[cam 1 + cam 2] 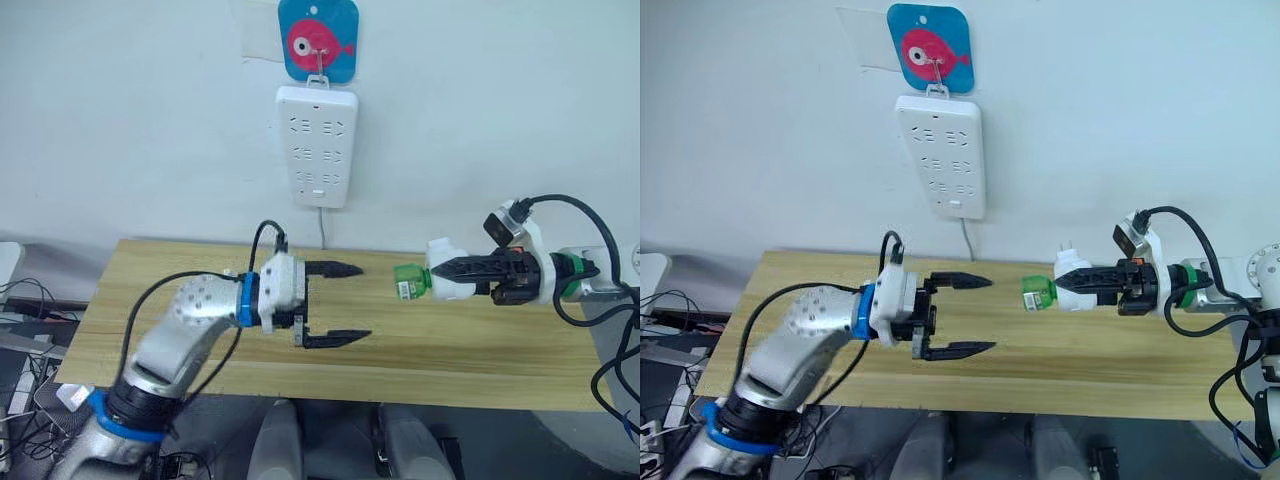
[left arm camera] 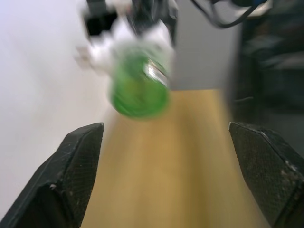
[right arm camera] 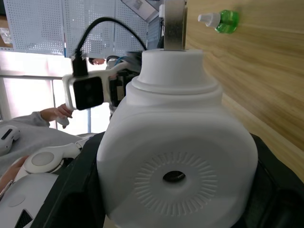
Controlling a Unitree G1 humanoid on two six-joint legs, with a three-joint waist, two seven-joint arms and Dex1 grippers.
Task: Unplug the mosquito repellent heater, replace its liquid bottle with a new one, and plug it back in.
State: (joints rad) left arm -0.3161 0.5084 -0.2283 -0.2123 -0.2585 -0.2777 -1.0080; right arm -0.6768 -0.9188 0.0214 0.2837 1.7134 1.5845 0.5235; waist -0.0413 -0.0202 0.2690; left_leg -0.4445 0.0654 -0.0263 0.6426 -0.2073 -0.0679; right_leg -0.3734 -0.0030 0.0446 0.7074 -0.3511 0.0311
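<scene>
Wooden bench ran along a white wall, where a white power strip hung from a hook under a blue fish plaque. Right gripper pinched the mosquito repellent heater in the air above the bench, below and right of the strip, its liquid bottle still seated and pointing toward the left gripper. Left gripper's fingers stood spread wide, empty, well above the bench. The new one stood capped on the bench.

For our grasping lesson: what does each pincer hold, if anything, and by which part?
The right pincer grips the mosquito repellent heater by its white body, its liquid bottle protruding towards the left pincer, which is open and holds nothing.
</scene>
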